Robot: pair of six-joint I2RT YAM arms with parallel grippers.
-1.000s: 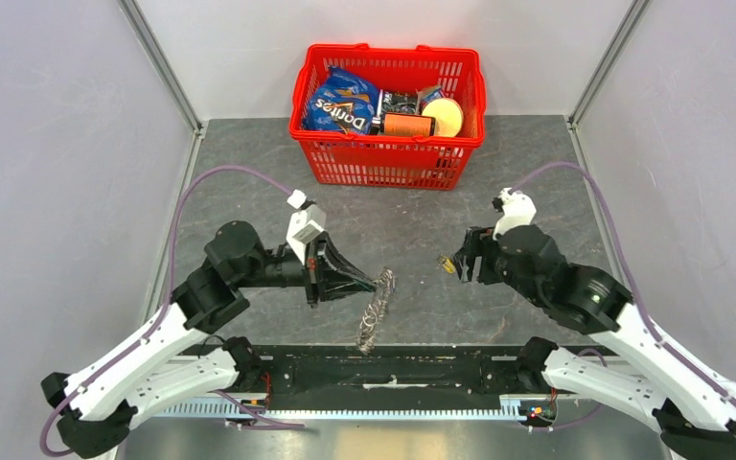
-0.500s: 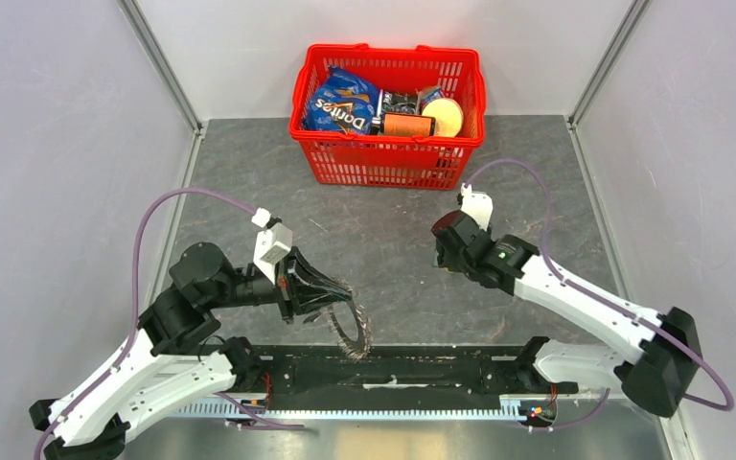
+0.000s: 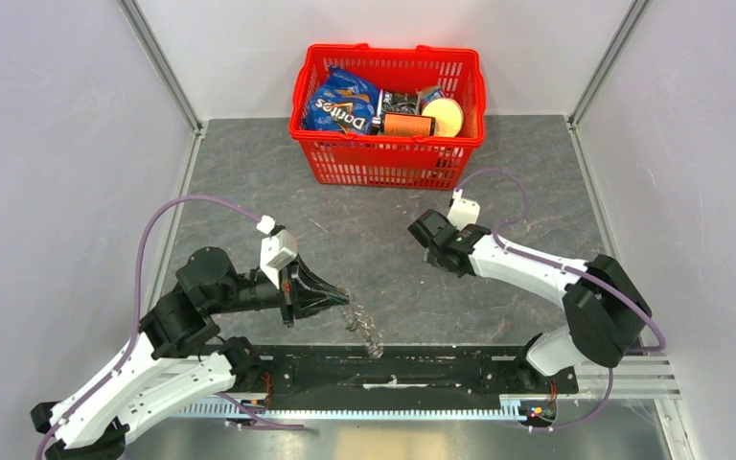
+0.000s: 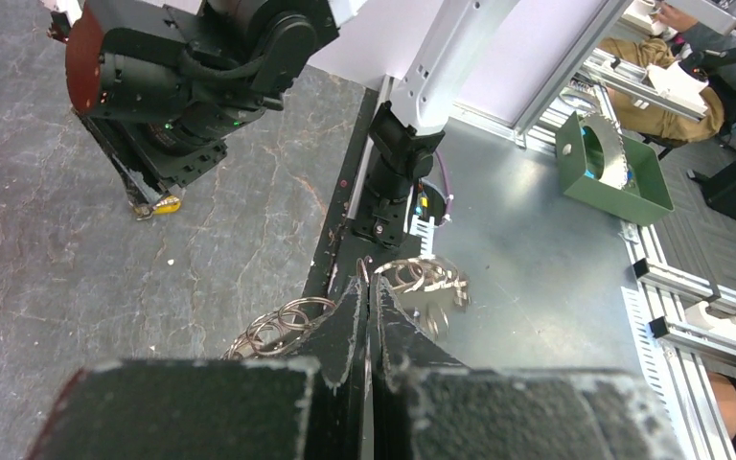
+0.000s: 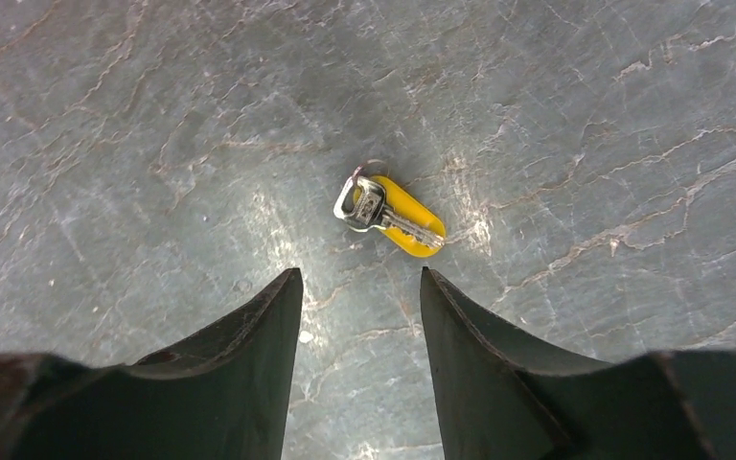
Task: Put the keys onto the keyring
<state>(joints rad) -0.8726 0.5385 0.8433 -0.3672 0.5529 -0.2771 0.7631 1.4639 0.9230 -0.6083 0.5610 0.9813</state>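
Observation:
A small key with a yellow plastic head (image 5: 393,216) lies flat on the grey table, its blade across the head. My right gripper (image 5: 359,278) points down at a slant just short of it. Its jaws are open and empty, and the key lies just beyond the tips. The left wrist view shows the same key (image 4: 165,203) beside a right fingertip. My left gripper (image 4: 369,283) is shut on the keyring (image 4: 422,278), a ring fringed with small metal loops. In the top view the keyring (image 3: 366,326) hangs off the left gripper (image 3: 345,295) near the table's front edge.
A red basket (image 3: 388,158) with a chip bag and cans stands at the back centre. The black rail (image 3: 383,369) carrying the arm bases runs along the near edge. Grey walls close in both sides.
My right arm has swung left and reached out over the yellow key, its jaws narrowing. My left arm has pulled the keyring back toward the left and the near edge.

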